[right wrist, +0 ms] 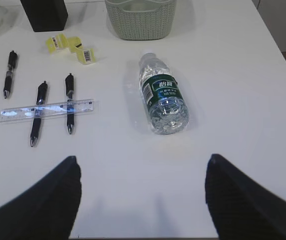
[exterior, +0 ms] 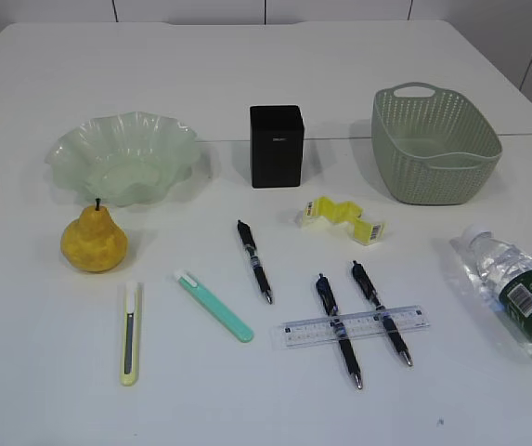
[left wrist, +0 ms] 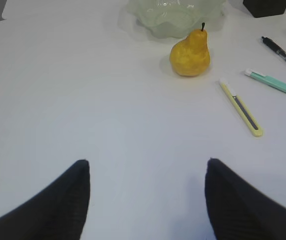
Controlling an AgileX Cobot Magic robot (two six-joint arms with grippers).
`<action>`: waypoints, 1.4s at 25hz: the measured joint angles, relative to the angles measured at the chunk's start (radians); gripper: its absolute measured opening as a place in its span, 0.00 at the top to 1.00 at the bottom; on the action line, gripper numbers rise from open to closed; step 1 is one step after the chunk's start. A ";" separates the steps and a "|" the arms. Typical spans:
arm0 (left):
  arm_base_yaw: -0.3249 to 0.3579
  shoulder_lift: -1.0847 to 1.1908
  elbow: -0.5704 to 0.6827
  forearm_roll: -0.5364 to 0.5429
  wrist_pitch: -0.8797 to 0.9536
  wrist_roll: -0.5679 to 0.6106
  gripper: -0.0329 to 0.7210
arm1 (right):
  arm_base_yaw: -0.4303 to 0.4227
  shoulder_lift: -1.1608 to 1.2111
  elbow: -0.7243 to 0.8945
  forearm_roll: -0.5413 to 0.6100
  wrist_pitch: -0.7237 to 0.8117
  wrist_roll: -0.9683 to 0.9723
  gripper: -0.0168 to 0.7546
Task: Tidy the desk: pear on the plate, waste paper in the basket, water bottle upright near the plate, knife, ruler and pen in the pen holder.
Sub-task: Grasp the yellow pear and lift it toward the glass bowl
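Note:
The yellow pear (exterior: 94, 240) stands in front of the pale green wavy plate (exterior: 122, 158). Crumpled yellow waste paper (exterior: 340, 218) lies between the black pen holder (exterior: 277, 146) and the green basket (exterior: 435, 144). At the right the water bottle (exterior: 516, 293) lies on its side. A yellow knife (exterior: 130, 333), a teal knife (exterior: 214, 305), one pen (exterior: 254, 260) and a clear ruler (exterior: 354, 327) across two more pens lie in front. My left gripper (left wrist: 147, 164) hovers open, well short of the pear (left wrist: 190, 52). My right gripper (right wrist: 143, 159) is open, well short of the bottle (right wrist: 163, 95).
Neither arm shows in the exterior view. The table's near edge runs just under my right gripper in the right wrist view. A seam between two tabletops runs behind the plate and the basket (right wrist: 140, 17).

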 joint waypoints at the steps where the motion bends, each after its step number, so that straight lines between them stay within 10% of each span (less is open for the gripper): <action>1: 0.000 0.000 0.000 0.000 0.000 0.000 0.27 | 0.000 0.000 0.000 0.000 0.000 0.000 0.24; 35: 0.000 0.000 0.000 0.000 0.000 0.000 0.27 | 0.000 0.000 0.000 0.000 0.000 0.000 0.24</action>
